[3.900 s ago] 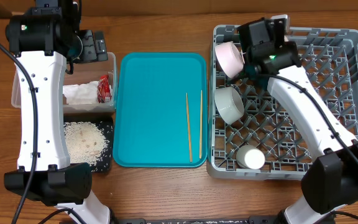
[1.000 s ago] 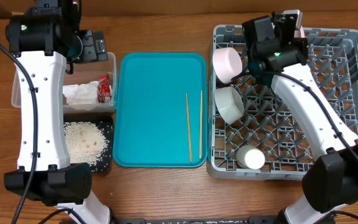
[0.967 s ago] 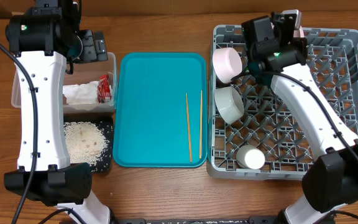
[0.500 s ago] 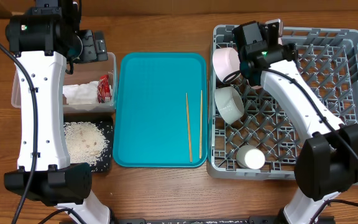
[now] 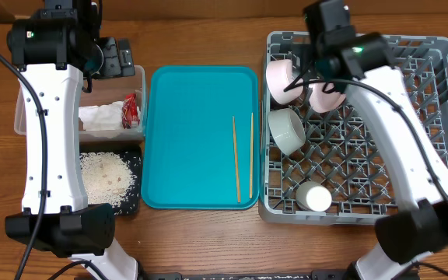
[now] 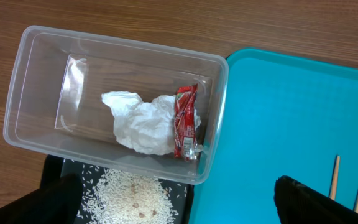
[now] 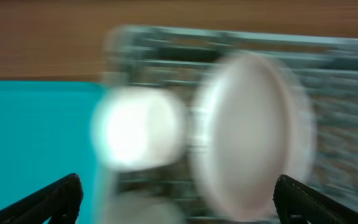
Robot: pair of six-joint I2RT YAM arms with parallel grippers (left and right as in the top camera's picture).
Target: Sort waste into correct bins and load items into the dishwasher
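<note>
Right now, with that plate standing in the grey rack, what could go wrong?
The pink plate stands on edge close beside a white bowl; it might tip against it. The two chopsticks lie flat on the teal tray; thin sticks could slip when pinched, or fall through the open lattice of the rack.

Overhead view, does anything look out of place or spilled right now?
Only the two chopsticks stand out: they lie alone on the teal tray, not in the dish rack. The rice sits on the black tray, with none that I can see spilled on the table.
</note>
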